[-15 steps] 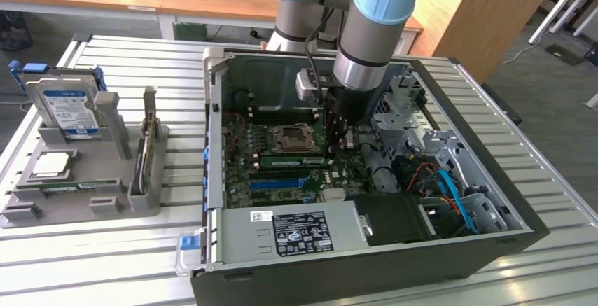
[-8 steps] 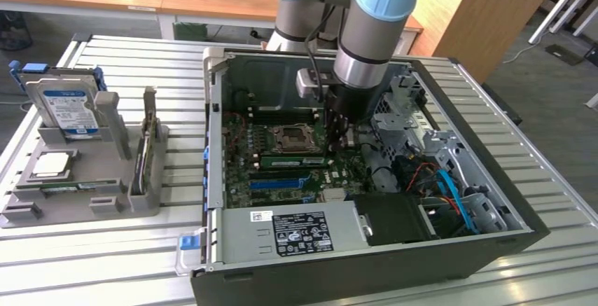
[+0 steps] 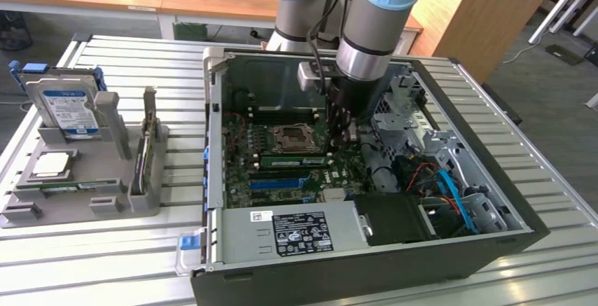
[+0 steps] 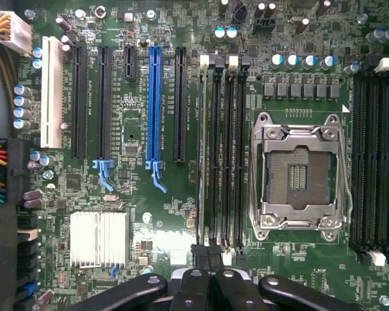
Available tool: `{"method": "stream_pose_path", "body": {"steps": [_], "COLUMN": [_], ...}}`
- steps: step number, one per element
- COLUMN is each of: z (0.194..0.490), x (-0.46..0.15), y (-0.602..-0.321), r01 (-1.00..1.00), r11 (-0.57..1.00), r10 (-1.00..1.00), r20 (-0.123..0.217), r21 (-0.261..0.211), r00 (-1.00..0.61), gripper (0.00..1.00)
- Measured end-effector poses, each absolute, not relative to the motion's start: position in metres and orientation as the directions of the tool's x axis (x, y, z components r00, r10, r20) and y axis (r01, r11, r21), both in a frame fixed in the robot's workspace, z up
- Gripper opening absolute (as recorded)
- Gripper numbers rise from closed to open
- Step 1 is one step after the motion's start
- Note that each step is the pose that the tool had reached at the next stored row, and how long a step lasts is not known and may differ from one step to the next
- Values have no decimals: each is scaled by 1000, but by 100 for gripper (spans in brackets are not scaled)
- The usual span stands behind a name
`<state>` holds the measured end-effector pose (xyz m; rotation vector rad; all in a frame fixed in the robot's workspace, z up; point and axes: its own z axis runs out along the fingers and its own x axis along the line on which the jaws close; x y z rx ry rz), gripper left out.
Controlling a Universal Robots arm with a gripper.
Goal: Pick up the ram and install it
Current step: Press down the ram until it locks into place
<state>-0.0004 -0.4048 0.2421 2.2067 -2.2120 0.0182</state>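
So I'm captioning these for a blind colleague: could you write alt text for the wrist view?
A shut black gripper hangs over a green motherboard, above a green RAM stick seated edge-on in the black memory slots. Beside them lies an empty silver-framed processor socket, and farther off a blue expansion slot and a ribbed silver heatsink.

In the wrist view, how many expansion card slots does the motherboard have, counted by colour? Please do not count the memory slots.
White slot: 1
Blue slot: 1
Black slots: 4 (three long, one short)
Total: 6
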Motion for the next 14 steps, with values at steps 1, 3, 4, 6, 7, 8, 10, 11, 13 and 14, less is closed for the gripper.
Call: {"method": "stream_pose_path", "body": {"steps": [1, 3, 4, 6, 7, 8, 10, 11, 13, 14], "z": [243, 243, 243, 243, 243, 243, 243, 243, 243, 243], "x": [0, 0, 0, 0, -1, -4, -11, -15, -24, -29], "y": [-405, -405, -405, -405, -405, -405, -405, -405, -405, -405], "r01": [-1000, -1000, -1000, -1000, -1000, -1000, -1000, -1000, -1000, -1000], "r11": [2, 2, 2, 2, 2, 2, 2, 2, 2, 2], "r10": [-1000, -1000, -1000, -1000, -1000, -1000, -1000, -1000, -1000, -1000], "r20": [20, 20, 20, 20, 20, 20, 20, 21, 20, 20], "r21": [4, 4, 4, 4, 4, 4, 2, 0, -3, -5], "r00": [-2, -2, -2, -2, -2, -2, -2, -2, -2, -2], "gripper": [10, 10, 10, 10, 10, 10, 10, 10, 10, 10]}}
